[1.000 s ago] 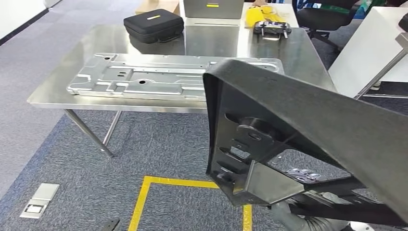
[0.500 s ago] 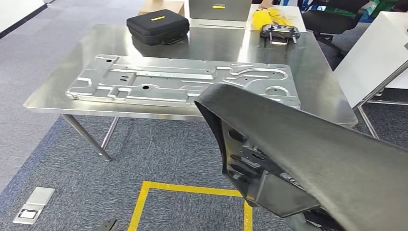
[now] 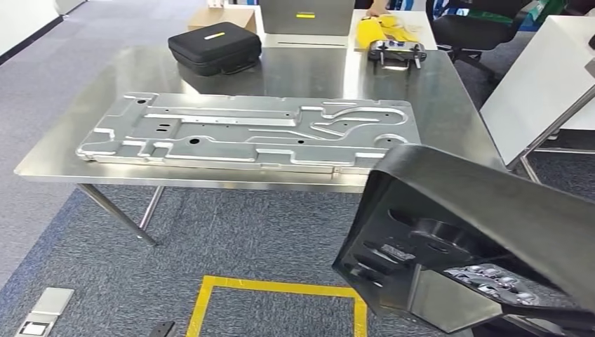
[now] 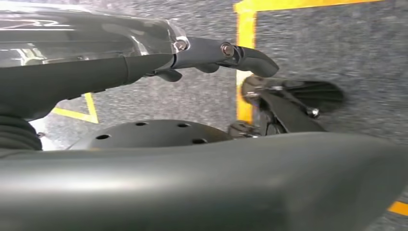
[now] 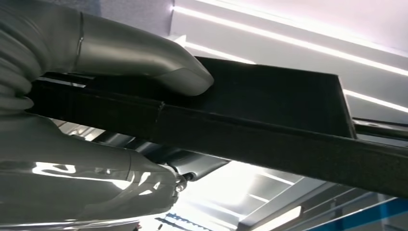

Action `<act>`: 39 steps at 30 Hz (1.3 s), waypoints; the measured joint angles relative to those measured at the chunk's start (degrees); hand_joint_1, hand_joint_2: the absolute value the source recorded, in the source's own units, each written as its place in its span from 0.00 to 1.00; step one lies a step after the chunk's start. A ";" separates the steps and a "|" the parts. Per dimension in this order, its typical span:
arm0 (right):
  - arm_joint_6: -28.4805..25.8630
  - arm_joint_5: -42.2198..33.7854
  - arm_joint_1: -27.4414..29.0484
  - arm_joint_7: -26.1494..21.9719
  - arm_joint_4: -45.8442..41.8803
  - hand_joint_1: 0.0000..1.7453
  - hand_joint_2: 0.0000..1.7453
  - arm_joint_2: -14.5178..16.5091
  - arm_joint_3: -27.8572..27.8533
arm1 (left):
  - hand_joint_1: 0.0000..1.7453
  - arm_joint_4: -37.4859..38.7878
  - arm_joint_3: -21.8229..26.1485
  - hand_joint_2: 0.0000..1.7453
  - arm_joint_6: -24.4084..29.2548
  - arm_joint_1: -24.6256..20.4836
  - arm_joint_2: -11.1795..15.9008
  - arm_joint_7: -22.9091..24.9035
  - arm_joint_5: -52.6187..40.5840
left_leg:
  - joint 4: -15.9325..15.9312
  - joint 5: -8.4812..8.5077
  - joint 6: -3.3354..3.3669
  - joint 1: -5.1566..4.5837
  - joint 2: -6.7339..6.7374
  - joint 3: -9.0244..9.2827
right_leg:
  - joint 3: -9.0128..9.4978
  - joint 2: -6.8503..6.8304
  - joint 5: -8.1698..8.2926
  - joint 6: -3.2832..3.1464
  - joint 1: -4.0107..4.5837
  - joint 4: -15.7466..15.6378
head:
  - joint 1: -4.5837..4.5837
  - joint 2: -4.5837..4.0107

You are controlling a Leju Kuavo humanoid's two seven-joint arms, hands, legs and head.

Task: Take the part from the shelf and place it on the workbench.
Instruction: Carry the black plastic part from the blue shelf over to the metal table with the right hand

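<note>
A large black moulded part [image 3: 484,232] fills the lower right of the head view, carried in front of me short of the steel workbench [image 3: 449,105]. Its near end hangs over the carpet just before the bench's front edge. My right hand [image 5: 96,120] grips one edge of the part [image 5: 269,120], with the thumb [image 5: 159,65] pressed on top and the palm beneath. My left hand [image 4: 144,62] is empty, its dark fingers [image 4: 240,52] stretched out over the floor. Silver fingers [image 3: 487,276] show beneath the part.
A long stamped metal plate [image 3: 245,130] covers the front half of the bench. Behind it sit a black zip case [image 3: 214,48], a controller [image 3: 396,50] and yellow items [image 3: 382,28]. A white board [image 3: 540,77] leans at the right. Yellow floor tape [image 3: 270,288] marks the carpet.
The whole picture has shifted, so the camera moved. The black part now sits lower and further right in the picture, uncovering the plate's right end.
</note>
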 joint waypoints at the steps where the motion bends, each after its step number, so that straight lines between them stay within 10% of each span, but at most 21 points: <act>1: 0.43 -0.28 0.22 -0.10 -0.02 1.00 1.00 -0.04 -0.50 | 0.00 0.00 0.01 1.00 0.01 -0.04 0.00 0.02 0.04 | -1.83 0.39 0.24 -0.13 -0.02 0.72 | 0.23 0.05 -0.34 0.33 0.04 -0.01 | -0.02 0.01; 6: 1.59 -1.07 0.70 -0.37 -0.21 1.00 1.00 -0.44 -2.57 | 0.00 0.00 0.07 1.00 0.05 0.02 -0.03 0.02 0.21 | -3.43 -1.13 1.60 0.01 -0.04 1.93 | 0.00 0.02 -1.85 1.85 0.06 1.18 | -0.09 0.00; 11: 1.86 -1.18 1.22 -0.42 -0.29 1.00 1.00 -0.70 -3.67 | 0.00 0.00 0.07 1.00 0.04 -0.15 -0.15 -0.01 0.24 | -3.66 -2.79 2.20 0.25 -0.02 3.99 | -10.40 -0.05 -5.86 2.47 -0.05 17.29 | -0.07 -0.01; 16: 1.97 -1.18 1.35 -0.38 -0.20 1.00 1.00 -0.73 -3.92 | 0.00 0.00 0.08 1.00 0.03 -0.24 -0.29 -0.01 0.23 | -4.06 -5.00 1.46 0.25 -0.32 6.98 | -8.20 0.01 4.77 1.34 0.46 5.02 | -0.05 0.00; 22: 2.09 -0.77 1.20 -0.08 -0.19 1.00 1.00 -0.56 -3.94 | 0.00 0.00 0.07 1.00 -0.01 -0.60 -0.51 -0.10 0.04 | -3.15 -6.48 -0.24 0.01 0.00 6.94 | -5.30 -0.16 3.52 -0.45 0.18 0.63 | -0.13 0.00; 25: 2.00 -0.15 0.95 0.08 -0.01 1.00 1.00 -0.04 -3.84 | 0.00 0.00 0.07 1.00 0.00 -0.56 -0.50 -0.11 0.01 | 8.08 -9.91 -0.80 0.12 0.00 0.06 | -3.92 -0.40 2.50 -0.93 0.05 0.38 | -0.14 -0.01; 27: 1.72 0.49 0.89 0.18 0.19 1.00 1.00 0.40 -3.65 | 0.00 0.00 0.07 1.00 0.01 -0.29 -0.50 -0.10 -0.08 | 10.78 -8.39 -0.94 0.13 0.00 -3.02 | -2.75 -0.29 1.59 -0.87 0.04 0.38 | -0.15 -0.01; 31: 1.41 1.09 0.24 0.25 0.51 1.00 1.00 1.13 -3.19 | 0.00 0.00 0.07 1.00 0.05 -0.18 -0.45 -0.10 -0.13 | -0.58 0.49 -0.18 -0.14 0.00 -0.26 | -0.20 -0.03 -0.40 -0.05 0.11 0.40 | -0.15 -0.01; 36: 1.39 0.81 -1.10 0.47 0.95 1.00 1.00 1.67 -2.55 | 0.00 0.00 0.07 1.00 0.13 -0.23 -0.36 -0.11 -0.18 | -3.15 -0.53 1.33 -0.17 -0.07 1.12 | 0.11 0.07 -1.62 1.46 0.03 0.52 | -0.19 -0.01; 39: 1.38 0.75 -1.91 0.73 1.27 1.00 1.00 1.95 -2.09 | 0.00 0.00 0.07 1.00 0.09 -0.41 -0.33 -0.17 -0.21 | -3.61 -1.30 2.04 0.25 -0.01 2.40 | -4.57 0.05 -5.09 2.09 -0.06 9.39 | -0.20 -0.01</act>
